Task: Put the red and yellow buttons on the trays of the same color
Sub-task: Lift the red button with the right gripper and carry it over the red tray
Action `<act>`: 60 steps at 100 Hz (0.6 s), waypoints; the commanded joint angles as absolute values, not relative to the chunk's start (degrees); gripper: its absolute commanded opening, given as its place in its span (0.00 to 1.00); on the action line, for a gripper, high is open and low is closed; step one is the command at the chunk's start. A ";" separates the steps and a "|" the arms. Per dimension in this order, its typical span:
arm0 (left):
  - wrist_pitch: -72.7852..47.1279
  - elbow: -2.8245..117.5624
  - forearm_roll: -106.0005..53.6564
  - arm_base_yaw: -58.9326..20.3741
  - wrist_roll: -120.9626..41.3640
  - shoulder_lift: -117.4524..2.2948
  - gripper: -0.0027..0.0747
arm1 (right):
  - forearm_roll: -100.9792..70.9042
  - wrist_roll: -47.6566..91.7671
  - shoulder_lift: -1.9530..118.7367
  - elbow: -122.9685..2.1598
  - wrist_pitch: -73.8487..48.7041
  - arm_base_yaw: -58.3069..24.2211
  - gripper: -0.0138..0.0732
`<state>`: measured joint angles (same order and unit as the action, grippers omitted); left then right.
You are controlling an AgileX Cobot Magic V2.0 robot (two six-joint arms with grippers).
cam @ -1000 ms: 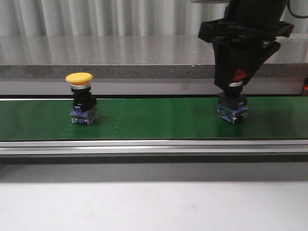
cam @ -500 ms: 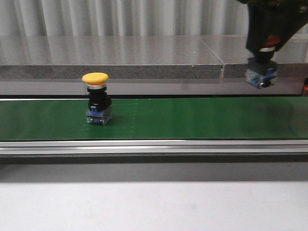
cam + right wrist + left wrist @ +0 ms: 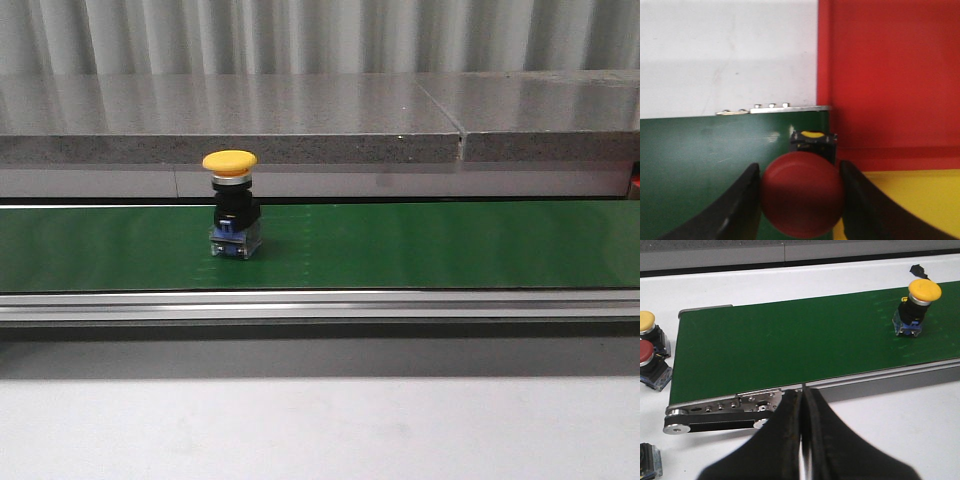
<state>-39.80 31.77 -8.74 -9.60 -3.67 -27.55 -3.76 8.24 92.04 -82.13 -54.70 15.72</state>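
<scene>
A yellow button (image 3: pixel 231 200) stands upright on the green belt (image 3: pixel 420 245), left of centre; it also shows in the left wrist view as the yellow button (image 3: pixel 914 307). My left gripper (image 3: pixel 802 392) is shut and empty, over the white table beside the belt's near rail, far from that button. My right gripper (image 3: pixel 800 170) is shut on the red button (image 3: pixel 802 195), gripping its cap on both sides. It hangs over the belt's end, beside the red tray (image 3: pixel 890 70) and the yellow tray (image 3: pixel 912 200). No gripper shows in the front view.
Off the belt's end, on the white table, stand a spare yellow button (image 3: pixel 647 325), a spare red button (image 3: pixel 647 360) and a third switch body (image 3: pixel 647 462). A grey stone ledge (image 3: pixel 300 120) runs behind the belt.
My right gripper lifted the red button off the belt and carried it up and right, out of the front view. The yellow button has travelled rightward along the belt.
</scene>
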 commanded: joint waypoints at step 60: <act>-36.13 33.35 -9.51 -10.11 -3.71 -27.83 0.01 | -6.77 20.67 108.58 -103.21 -60.64 22.07 0.50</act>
